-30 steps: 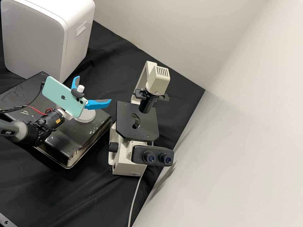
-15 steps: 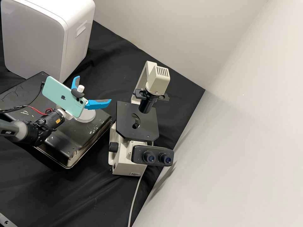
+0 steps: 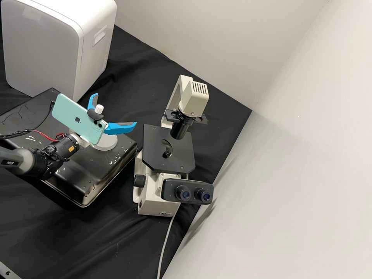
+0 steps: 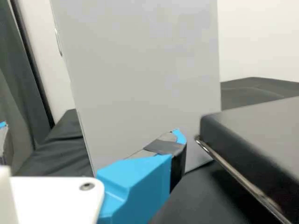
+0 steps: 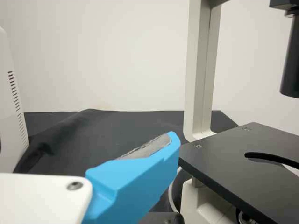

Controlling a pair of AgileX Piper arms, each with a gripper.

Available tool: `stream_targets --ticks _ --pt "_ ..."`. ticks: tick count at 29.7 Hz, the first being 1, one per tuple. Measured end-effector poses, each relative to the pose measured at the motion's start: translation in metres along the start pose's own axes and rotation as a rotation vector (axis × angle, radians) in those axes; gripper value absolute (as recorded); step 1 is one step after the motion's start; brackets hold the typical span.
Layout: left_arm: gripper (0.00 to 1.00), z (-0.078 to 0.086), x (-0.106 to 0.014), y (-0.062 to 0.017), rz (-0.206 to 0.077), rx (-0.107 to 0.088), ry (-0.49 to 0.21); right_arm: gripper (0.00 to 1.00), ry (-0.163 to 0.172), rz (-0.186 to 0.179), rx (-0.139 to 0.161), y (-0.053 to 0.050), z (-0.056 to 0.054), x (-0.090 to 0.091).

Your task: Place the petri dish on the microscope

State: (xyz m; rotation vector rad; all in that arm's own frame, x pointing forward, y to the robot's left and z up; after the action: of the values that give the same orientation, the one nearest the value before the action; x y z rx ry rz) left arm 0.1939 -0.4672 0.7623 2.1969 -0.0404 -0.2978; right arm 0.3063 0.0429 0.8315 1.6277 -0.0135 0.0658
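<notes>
A clear petri dish (image 3: 107,145) lies on the black box (image 3: 77,174) at the left. My right gripper (image 3: 116,109) hangs just above the dish, open, its blue fingers spread wide; a teal phone (image 3: 77,118) is clamped on its wrist. One of its fingers (image 5: 140,168) points toward the microscope's black stage (image 5: 243,158). The beige microscope (image 3: 170,182) stands to the right of the box, its stage (image 3: 155,155) bare under the condenser. My left gripper (image 4: 89,130) is open, low beside the box edge (image 4: 247,154), facing the white appliance.
A large white appliance (image 3: 50,42) stands at the back left behind the box. The wall runs close along the right of the microscope. A grey cable (image 3: 164,244) trails from the microscope toward the front. Black cloth covers the bench in front.
</notes>
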Motion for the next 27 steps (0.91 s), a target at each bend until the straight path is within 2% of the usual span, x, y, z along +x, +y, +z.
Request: stream_targets --ticks 4,7,8,15,21,24,27 --pt "1.00 0.005 -0.010 -0.0048 -0.008 -0.032 0.012 1.00 0.000 0.000 0.000 0.000 0.000 0.000" --pt "1.00 0.009 -0.017 -0.0078 -0.017 -0.041 0.008 1.00 0.000 0.000 0.000 0.000 0.000 0.000" --pt "1.00 0.011 -0.019 -0.0074 -0.010 -0.035 0.004 1.00 0.000 0.000 0.000 0.000 0.000 0.000" --pt "1.00 0.036 -0.032 -0.0034 0.017 -0.032 -0.060 1.00 0.000 0.000 0.000 0.000 0.000 0.000" --pt "1.00 0.061 -0.052 0.0062 0.057 -0.017 -0.175 1.00 0.000 0.000 0.000 0.000 0.000 0.000" --pt "1.00 0.067 -0.061 0.0097 0.068 -0.005 -0.209 1.00 0.000 0.000 0.000 0.000 0.000 0.000" --pt "1.00 0.072 -0.068 0.0104 0.061 0.002 -0.238 1.00 0.000 0.000 0.000 0.000 0.000 0.000"
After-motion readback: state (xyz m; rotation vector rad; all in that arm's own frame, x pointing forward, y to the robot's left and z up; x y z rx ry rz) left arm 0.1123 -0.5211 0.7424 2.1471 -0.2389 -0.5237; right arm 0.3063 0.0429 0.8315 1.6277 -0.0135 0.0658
